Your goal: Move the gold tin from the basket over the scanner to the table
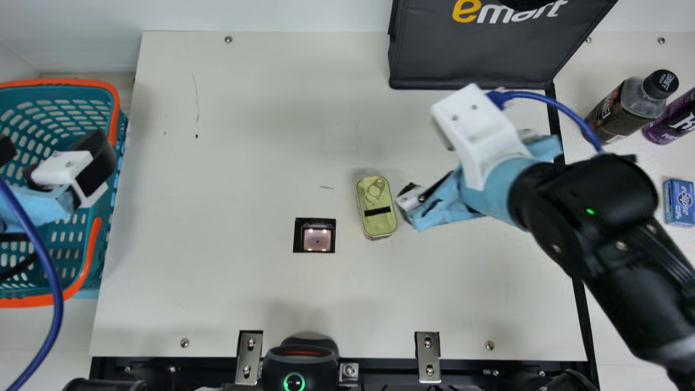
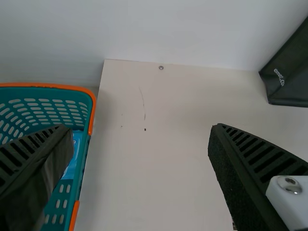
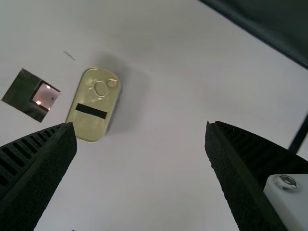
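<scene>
We are seeing the gold tin point(image 1: 376, 206) resting on the smooth cream table point(image 1: 228, 282), just right of the square, glassy scanner window point(image 1: 314, 235). Its metal lid is showing rounded corners, a pull ring and a matte black strip; its side wall is mostly hiding below the lid. We are holding the right gripper point(image 1: 411, 199) to the tin's right, its ribbed fingers spreading wide with nothing between them; our forearm is covering much of it, and it is not touching the tin. We are holding the left gripper point(image 1: 54, 146) over the basket point(image 1: 115, 108) at the left, its ribbed black fingers standing wide and empty.

The basket is showing teal slotted plastic and an orange rim, its left side running out of view. Inside, a glossy blue packet point(image 2: 73, 156) is lying partly behind a finger. The dark fabric bag point(image 1: 472, 54) is being cut off at the far edge, and a purple bottle point(image 1: 670, 124) at the right.
</scene>
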